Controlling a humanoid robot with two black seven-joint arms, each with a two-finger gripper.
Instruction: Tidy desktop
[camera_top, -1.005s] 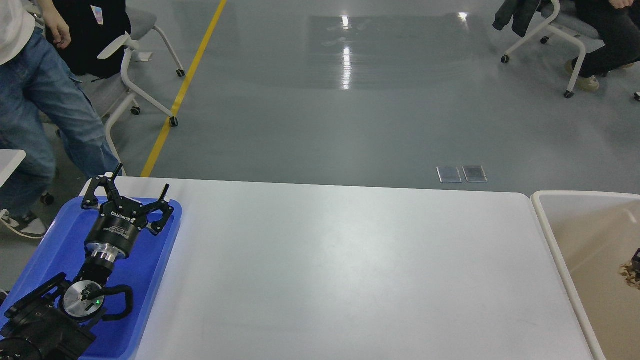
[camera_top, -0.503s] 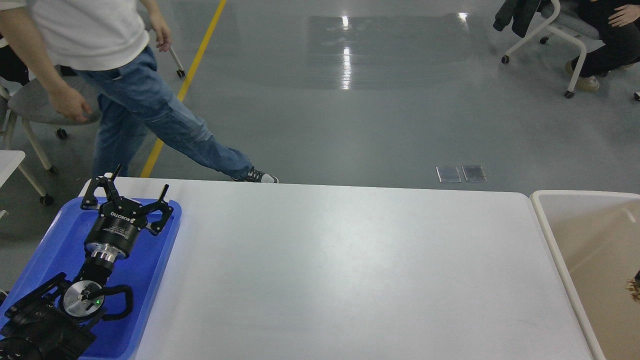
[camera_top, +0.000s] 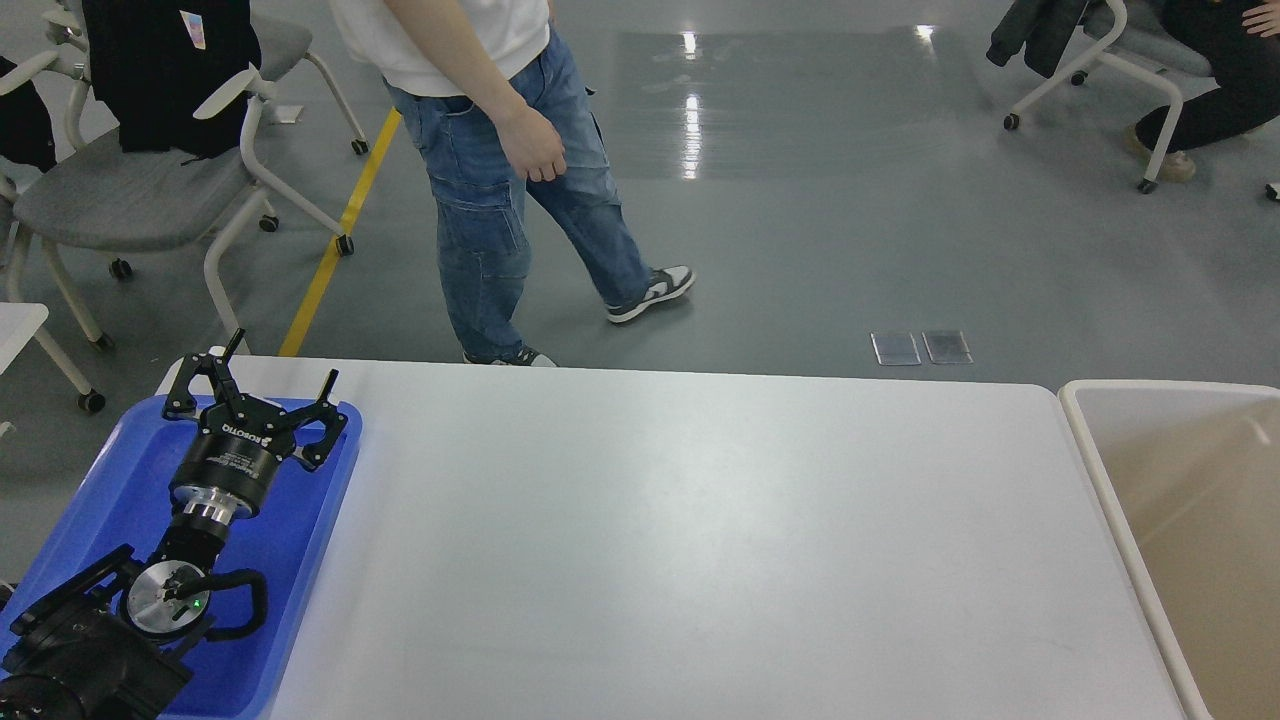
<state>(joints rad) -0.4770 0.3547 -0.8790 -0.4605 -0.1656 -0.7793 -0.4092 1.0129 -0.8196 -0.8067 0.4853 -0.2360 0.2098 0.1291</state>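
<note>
My left gripper (camera_top: 280, 365) is hanging over the far end of the blue tray (camera_top: 120, 500), jaws spread wide and gripping nothing. My right gripper is not showing in this view. The desktop (camera_top: 680, 540) is lying directly ahead, spanning from the tray on my left to the beige bin (camera_top: 1120, 520) at its right end; no loose item is showing on this surface. In my judgement the tidying is at or near completion, so doing this step well is meaning holding the arm low and quiet over the tray rather than sweeping outward. Beyond the far edge a person in jeans (camera_top: 500, 180) is walking close by; any reach forward is risking contact.
</note>
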